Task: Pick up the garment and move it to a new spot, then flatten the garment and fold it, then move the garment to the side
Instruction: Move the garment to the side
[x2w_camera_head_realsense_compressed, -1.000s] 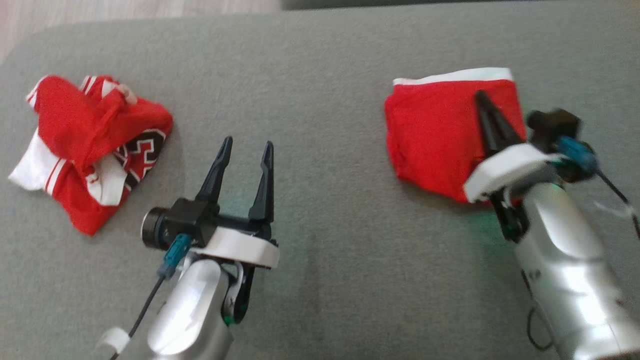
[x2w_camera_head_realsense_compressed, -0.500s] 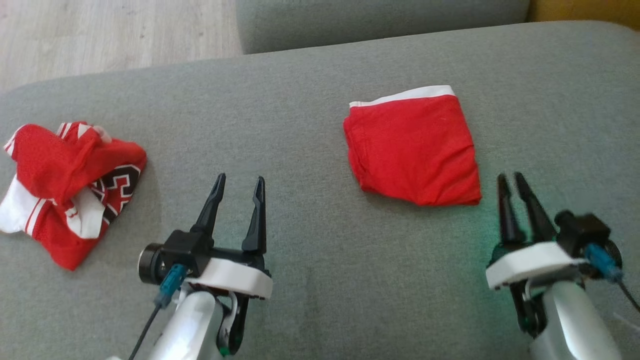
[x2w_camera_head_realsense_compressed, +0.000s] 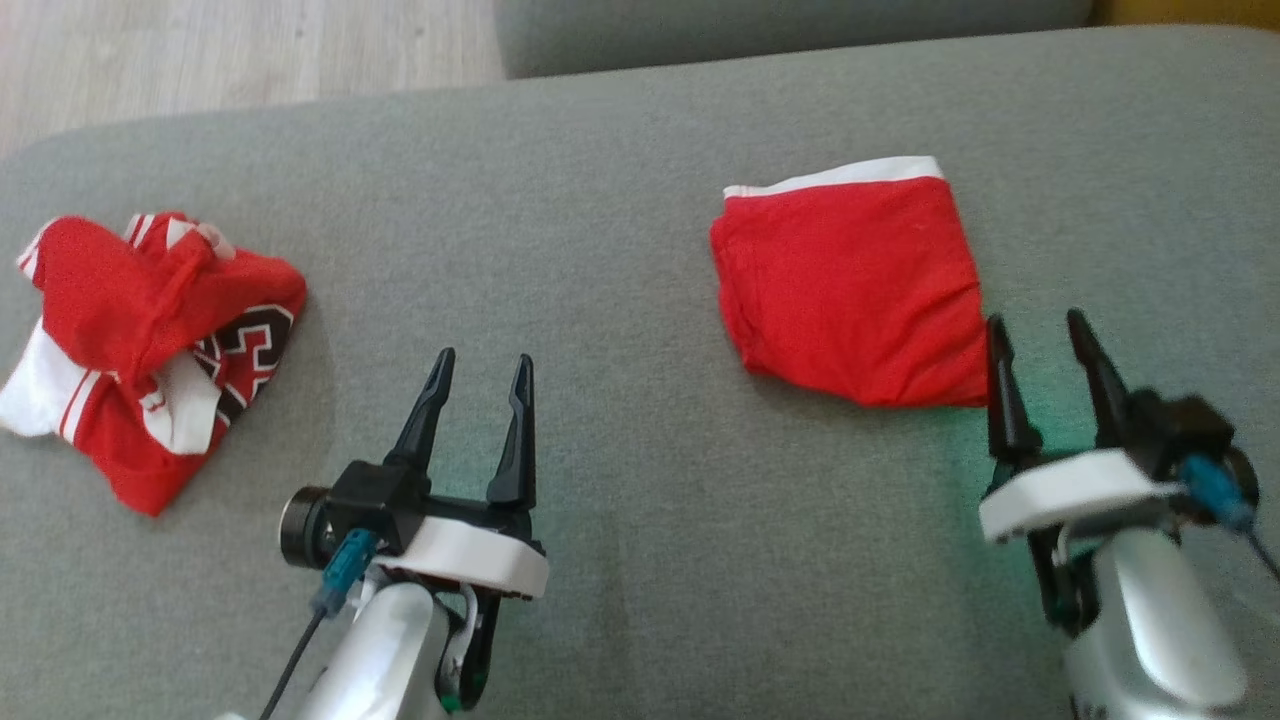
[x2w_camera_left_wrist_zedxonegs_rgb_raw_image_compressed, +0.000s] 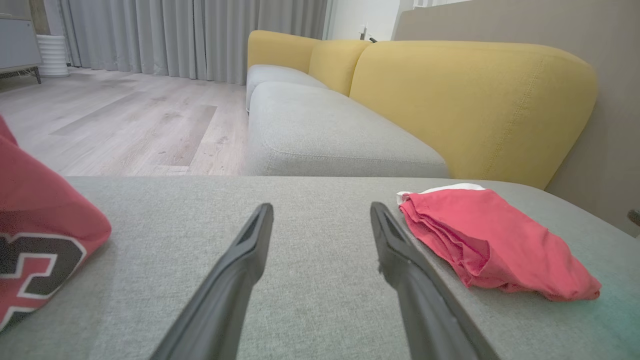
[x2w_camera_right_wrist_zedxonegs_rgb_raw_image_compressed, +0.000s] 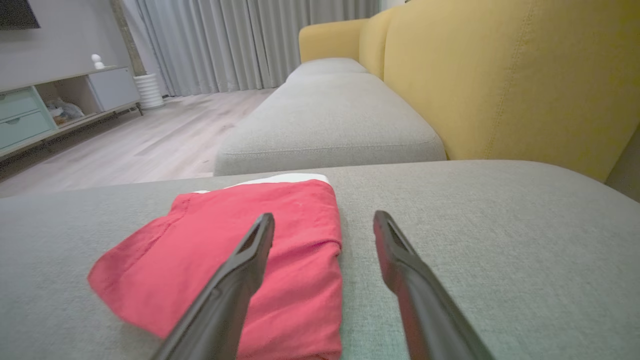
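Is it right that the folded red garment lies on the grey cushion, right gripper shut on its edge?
No: the head view shows the right gripper open, not shut on it. The folded red garment does lie on the grey cushion.

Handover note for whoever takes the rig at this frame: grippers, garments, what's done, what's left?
Left gripper: open, empty, over the grey cushion between the two garments.
Right gripper: open, empty, fingers at the near right corner of the folded red garment.
Done: that garment lies folded on the robot's right, released.
Left: the crumpled red jersey on the left lies unfolded; moving the folded garment to the side is likely next.
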